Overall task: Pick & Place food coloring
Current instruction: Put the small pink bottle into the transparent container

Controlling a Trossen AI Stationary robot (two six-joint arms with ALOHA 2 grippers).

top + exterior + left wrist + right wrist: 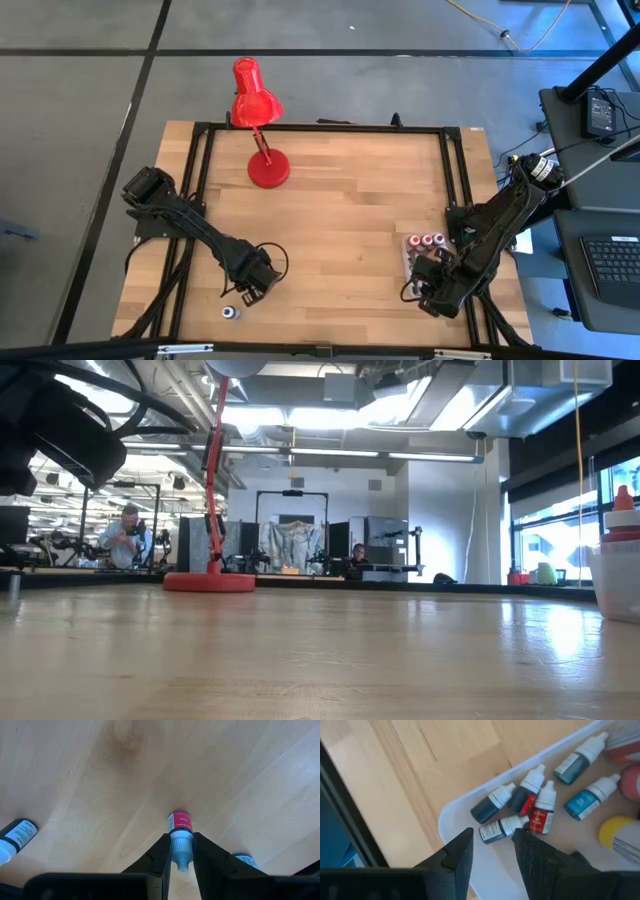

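Note:
My left gripper (248, 292) (181, 840) stands near the table's front left, pointing down, shut on a food coloring bottle (180, 823) with a pink label. Two more bottles lie on the wood beside it, a dark one (18, 835) and one with a blue label (246, 861); one shows from above (230, 313). My right gripper (428, 285) (492, 840) hovers open over the clear tub (470, 795) at the front right. Several bottles (535, 805) lie on the tub's floor, and nothing sits between the right fingers. My left gripper pinches the bottle's pale cap (181, 851) between its two fingers, coming from above and pointing down. The pink-labelled body sticks out beyond the fingertips toward the table. Whether its base rests on the wood I cannot tell.
A red desk lamp (262, 130) stands at the far left of the table, its round base (210, 582) on the wood. Black frame rails run along the table's left and right sides. The tub (618, 582) also holds taller bottles with red tops (428, 240).

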